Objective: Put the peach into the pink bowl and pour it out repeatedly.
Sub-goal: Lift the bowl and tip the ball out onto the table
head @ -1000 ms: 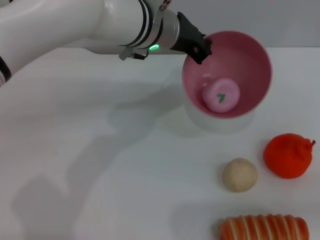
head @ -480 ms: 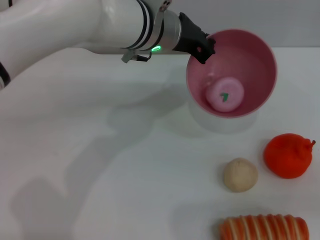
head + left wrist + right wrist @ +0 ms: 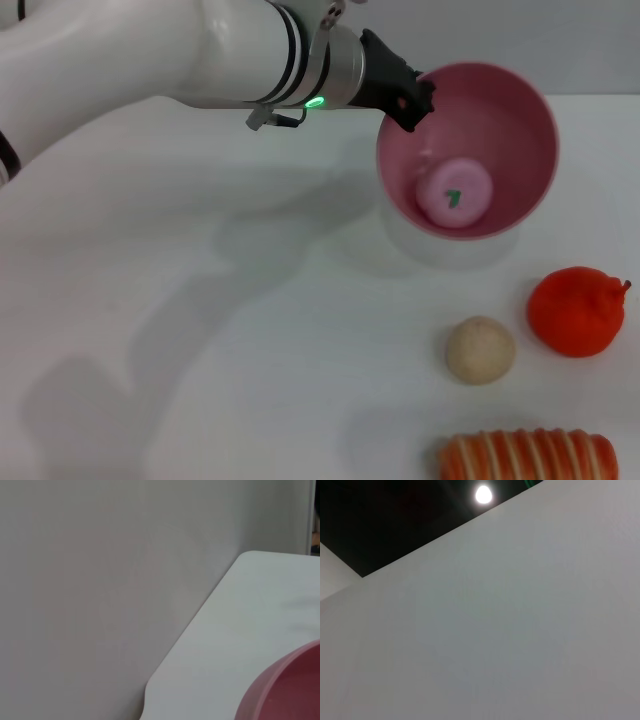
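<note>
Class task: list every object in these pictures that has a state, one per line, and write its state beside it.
pink bowl: gripped at its rim, tilted, lifted above its shadow on the table.
peach: inside the pink bowl, leaf mark facing up.
left hand: shut on the pink bowl's rim.
beige ball: resting on the table, untouched.
orange-red fruit: resting on the table, beside the ball.
striped bread: lying at the table's near edge.
right hand: not in view.

The bowl (image 3: 468,150) is at the far right of the table (image 3: 200,330), and the peach (image 3: 455,192) lies inside it. The left gripper (image 3: 408,98) is at the bowl's far-left rim. Nearer, a ball (image 3: 480,349) lies left of a lumpy fruit (image 3: 576,311). Nearest is a striped roll (image 3: 528,456).
</note>
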You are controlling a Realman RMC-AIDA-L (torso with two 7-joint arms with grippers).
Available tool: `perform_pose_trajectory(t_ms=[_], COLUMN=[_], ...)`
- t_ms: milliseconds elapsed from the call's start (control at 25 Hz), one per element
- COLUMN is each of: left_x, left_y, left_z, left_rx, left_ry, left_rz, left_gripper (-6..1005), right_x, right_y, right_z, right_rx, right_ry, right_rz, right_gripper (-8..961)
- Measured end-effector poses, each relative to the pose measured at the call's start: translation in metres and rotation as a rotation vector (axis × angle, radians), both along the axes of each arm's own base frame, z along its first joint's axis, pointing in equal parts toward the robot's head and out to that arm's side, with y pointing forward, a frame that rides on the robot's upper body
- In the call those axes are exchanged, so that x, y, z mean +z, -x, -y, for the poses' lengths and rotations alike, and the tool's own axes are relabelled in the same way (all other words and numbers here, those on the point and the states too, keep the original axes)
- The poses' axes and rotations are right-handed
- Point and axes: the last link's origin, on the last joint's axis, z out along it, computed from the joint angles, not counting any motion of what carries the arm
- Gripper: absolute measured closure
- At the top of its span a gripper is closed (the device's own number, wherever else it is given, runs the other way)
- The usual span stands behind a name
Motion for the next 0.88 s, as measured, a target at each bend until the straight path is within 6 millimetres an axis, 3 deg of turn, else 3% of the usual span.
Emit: perform_pose_trajectory(t_ms=[880], left_x=[-0.006], left_y=[-0.0018], left_z=[0.0043], left_rx=[-0.024], left_ry=[-0.017], left_rz=[0.043], left_gripper=[958], right_x=[-0.0069], right_y=[-0.0021], right_z=[0.0016], right_rx=[-0.013], right_ry=[0.015], right_rz=[-0.017], right_gripper=[430])
